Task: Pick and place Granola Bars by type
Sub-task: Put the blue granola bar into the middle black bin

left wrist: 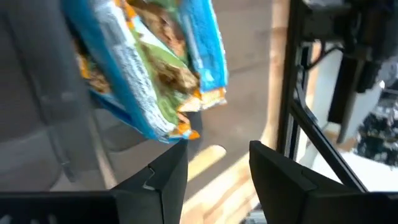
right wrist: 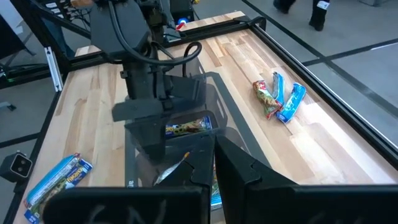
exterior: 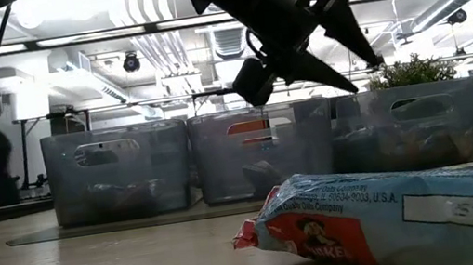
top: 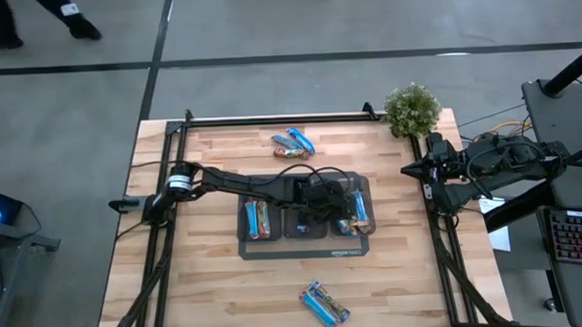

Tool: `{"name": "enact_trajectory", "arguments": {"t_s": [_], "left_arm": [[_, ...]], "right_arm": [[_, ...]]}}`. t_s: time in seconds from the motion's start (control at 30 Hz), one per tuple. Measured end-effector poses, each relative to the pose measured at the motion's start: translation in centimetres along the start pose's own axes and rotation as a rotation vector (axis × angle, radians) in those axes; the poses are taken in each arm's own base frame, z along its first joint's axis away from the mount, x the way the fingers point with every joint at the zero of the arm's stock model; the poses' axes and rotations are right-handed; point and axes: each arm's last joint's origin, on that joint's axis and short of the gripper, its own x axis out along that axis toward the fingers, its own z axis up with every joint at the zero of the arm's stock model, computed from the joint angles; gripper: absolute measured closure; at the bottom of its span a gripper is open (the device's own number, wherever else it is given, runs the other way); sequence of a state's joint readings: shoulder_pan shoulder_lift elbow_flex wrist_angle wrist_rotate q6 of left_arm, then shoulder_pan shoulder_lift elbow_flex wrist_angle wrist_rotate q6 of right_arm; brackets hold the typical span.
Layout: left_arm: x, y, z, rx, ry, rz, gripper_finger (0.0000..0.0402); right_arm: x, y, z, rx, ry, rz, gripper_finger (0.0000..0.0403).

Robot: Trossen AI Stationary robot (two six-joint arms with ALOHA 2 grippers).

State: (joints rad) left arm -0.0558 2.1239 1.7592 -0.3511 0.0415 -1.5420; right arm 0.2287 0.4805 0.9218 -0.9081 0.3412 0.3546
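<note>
Three clear bins stand in a row on a dark tray (top: 304,248) in the middle of the table. Light blue granola bars lie in the left bin (top: 259,220) and the right bin (top: 359,215). My left gripper (top: 343,206) hangs partly open over the right bin, just above the blue bars (left wrist: 149,68) inside it, touching nothing. More bars lie flat on the wood near the far edge (top: 292,141) and near the near edge (top: 323,305). My right gripper (right wrist: 214,155) is shut and waits at the table's right edge (top: 414,169).
A small green plant (top: 411,109) stands at the far right corner. A black frame rail (top: 270,119) runs along the far edge, and posts line both sides. In the low view a bar (exterior: 400,221) lies close in front, with the bins (exterior: 263,152) behind. People move in the room beyond.
</note>
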Motion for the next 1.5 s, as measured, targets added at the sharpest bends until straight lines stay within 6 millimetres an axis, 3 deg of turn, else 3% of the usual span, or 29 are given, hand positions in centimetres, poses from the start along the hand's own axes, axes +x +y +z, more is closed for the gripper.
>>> {"name": "enact_trajectory", "arguments": {"t_s": [0.2,0.47,0.57,0.9,1.13,1.33,1.5], "left_arm": [[-0.1,-0.7,0.1,0.077,0.015,-0.055,0.0270],[-1.6,-2.2,0.9,0.266,-0.023,-0.103,0.0377],[-3.4,-3.0,1.3,0.367,-0.053,-0.131,0.0397],[-11.1,-4.8,2.9,0.736,-0.273,-0.175,0.0401],[-15.5,-2.7,2.9,0.870,-0.374,-0.177,0.0401],[-17.2,2.4,2.7,0.873,-0.423,-0.232,0.0402],[-20.4,5.3,2.3,0.904,-0.451,-0.254,0.0402]], "right_arm": [[0.0,0.0,0.0,0.000,0.000,0.000,0.0394],[0.0,0.0,0.0,0.001,0.000,-0.001,0.0394],[0.1,0.0,0.0,0.008,0.002,-0.001,0.0394],[1.2,0.5,0.2,0.029,0.038,-0.017,0.0394],[2.7,1.4,1.1,0.100,0.017,-0.010,0.0394],[4.2,2.2,2.4,0.060,-0.077,-0.054,0.0394],[5.3,2.5,3.0,0.084,-0.100,-0.073,0.0394]]}}
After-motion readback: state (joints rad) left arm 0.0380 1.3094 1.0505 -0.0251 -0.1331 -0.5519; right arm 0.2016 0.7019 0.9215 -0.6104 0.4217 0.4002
